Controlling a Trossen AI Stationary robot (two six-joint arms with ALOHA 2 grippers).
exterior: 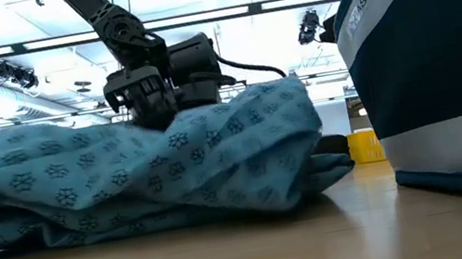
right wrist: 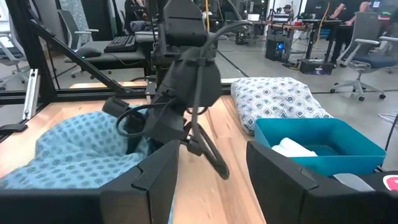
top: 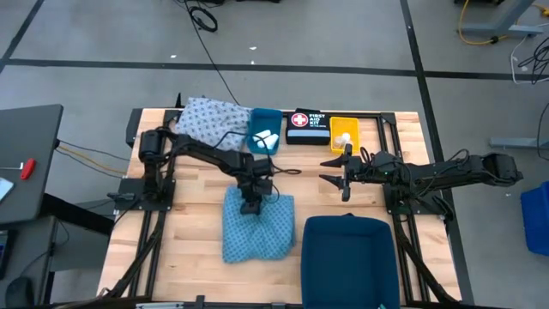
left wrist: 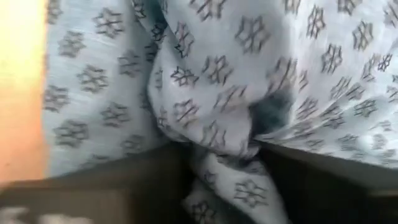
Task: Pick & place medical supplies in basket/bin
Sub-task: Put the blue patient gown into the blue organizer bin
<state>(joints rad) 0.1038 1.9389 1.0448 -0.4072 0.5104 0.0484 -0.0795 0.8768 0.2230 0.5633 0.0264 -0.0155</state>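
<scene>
Cloth is the job: the teal cloth [top: 257,227] lies rumpled at 6 o'clock on the bench [top: 189,257], soft, light, sure to drape and drag. Left end effector [top: 250,206] closes on a raised fold at its 12 o'clock edge, not yet a sound hold. Right end effector [top: 333,169] waits at 2 o'clock, part open.

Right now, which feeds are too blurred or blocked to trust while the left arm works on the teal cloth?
Left wrist view: soft, filled by the teal cloth. Low view: the cloth hides the left gripper fingertips; basket blocks one side. High and right wrist views: usable; right gripper open.
</scene>
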